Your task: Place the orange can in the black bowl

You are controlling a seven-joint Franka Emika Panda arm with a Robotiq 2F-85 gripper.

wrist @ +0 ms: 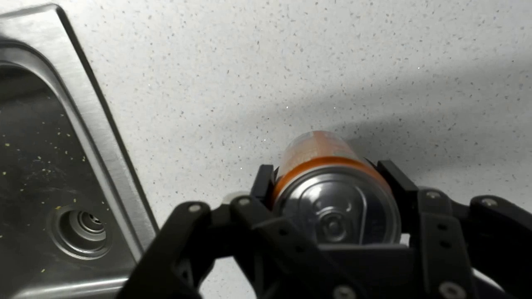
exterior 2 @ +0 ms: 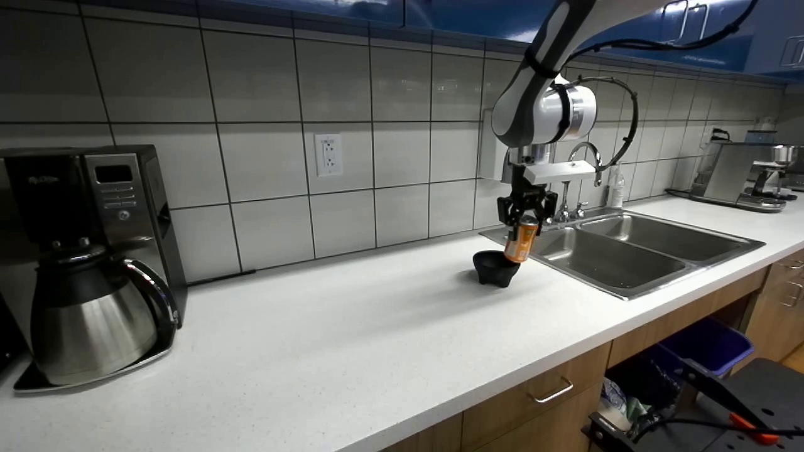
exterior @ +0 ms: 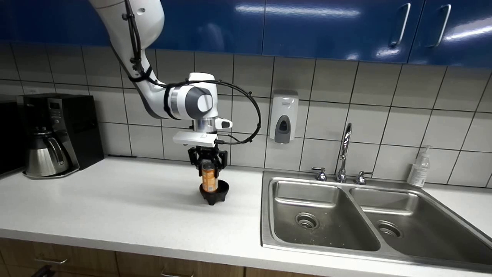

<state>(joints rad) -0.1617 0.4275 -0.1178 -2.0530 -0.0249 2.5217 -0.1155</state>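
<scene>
The orange can point(exterior: 210, 182) with a silvery top is held between the fingers of my gripper point(exterior: 208, 172). In an exterior view the can's lower end overlaps the black bowl point(exterior: 220, 193), which stands on the counter. In an exterior view the can point(exterior 2: 519, 248) leans slightly and its lower end covers the right rim of the bowl point(exterior 2: 491, 270). I cannot tell whether the can's base is inside the rim or just above it. In the wrist view the can's top point(wrist: 332, 207) sits between both finger pads. The bowl does not show in the wrist view.
A double steel sink point(exterior: 269, 215) lies beside the bowl, with a faucet point(exterior: 342, 154) behind it. A coffee maker point(exterior: 73, 130) stands at the counter's far left. A soap dispenser point(exterior: 283, 115) hangs on the tiled wall behind. The counter point(exterior: 127, 207) is white.
</scene>
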